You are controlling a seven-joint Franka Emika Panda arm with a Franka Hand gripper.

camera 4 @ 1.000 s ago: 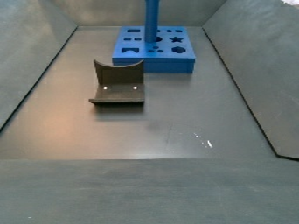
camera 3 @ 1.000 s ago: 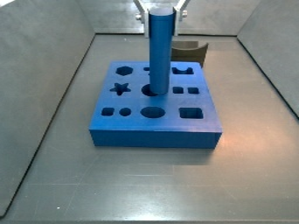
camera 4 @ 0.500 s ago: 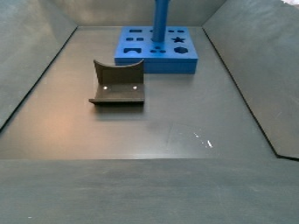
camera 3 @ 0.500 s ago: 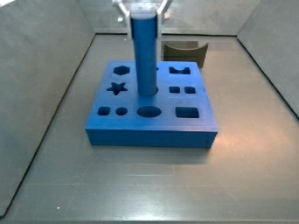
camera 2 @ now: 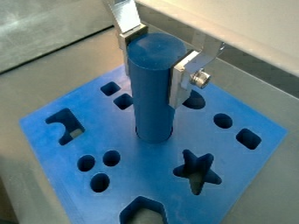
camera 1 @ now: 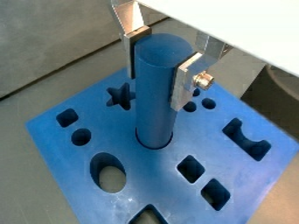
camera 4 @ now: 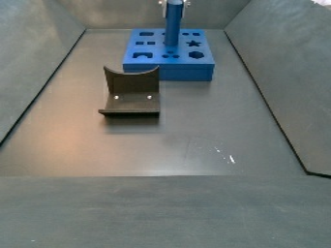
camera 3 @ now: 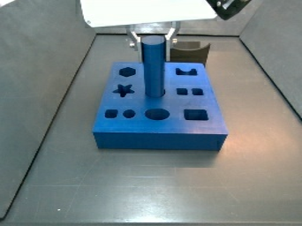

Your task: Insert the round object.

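Note:
The round object, a tall blue peg (camera 3: 154,69), stands upright with its lower end in the middle round hole of the flat blue block (camera 3: 160,137). My gripper (camera 3: 154,37) is right above the block and shut on the peg's upper part. In both wrist views the silver fingers (camera 1: 187,83) (camera 2: 184,79) press the peg (camera 1: 156,101) (camera 2: 152,92) from both sides, above the block (camera 1: 146,181) (camera 2: 140,171). A side view shows the peg (camera 4: 172,21) rising from the block (camera 4: 175,73) at the far end of the floor.
A dark grey-brown curved piece (camera 4: 130,94) lies on the floor apart from the block; it also shows behind the block (camera 3: 190,51). The block has several other shaped holes, among them a star (camera 2: 194,170). Grey walls (camera 3: 53,97) bound the floor.
The gripper has come down with the peg. The peg shifted over the block, then sank lower, so less of it stands above the block.

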